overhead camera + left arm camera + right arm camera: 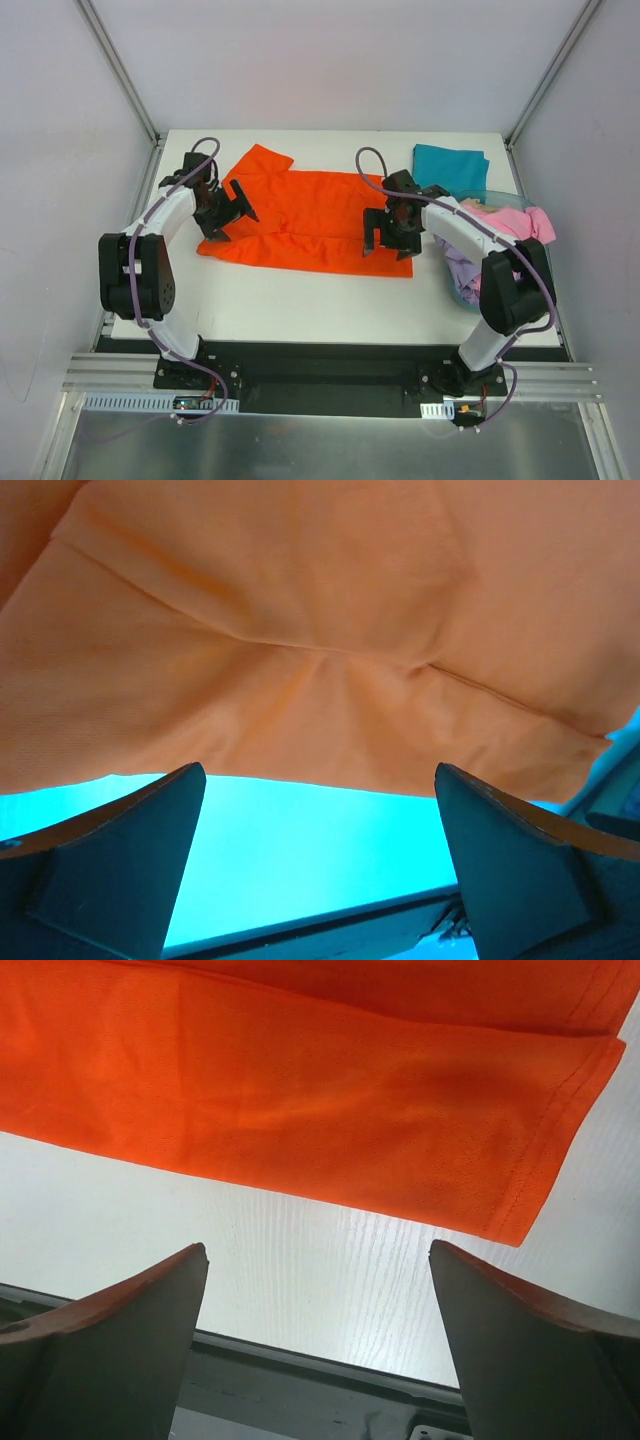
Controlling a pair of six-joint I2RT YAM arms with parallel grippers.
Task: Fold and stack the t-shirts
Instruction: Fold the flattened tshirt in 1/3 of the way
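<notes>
We noted the orange-red t-shirt spread flat across the middle of the table, one sleeve pointing toward the upper left. The left gripper hung at its left edge with fingers spread and nothing between them, and its wrist view showed creased cloth just beyond the tips. The right gripper stood at the lower right hem, likewise spread and empty. The teal t-shirt lay folded at upper right. The pink t-shirt and lavender t-shirt sat heaped in the blue tub at right.
</notes>
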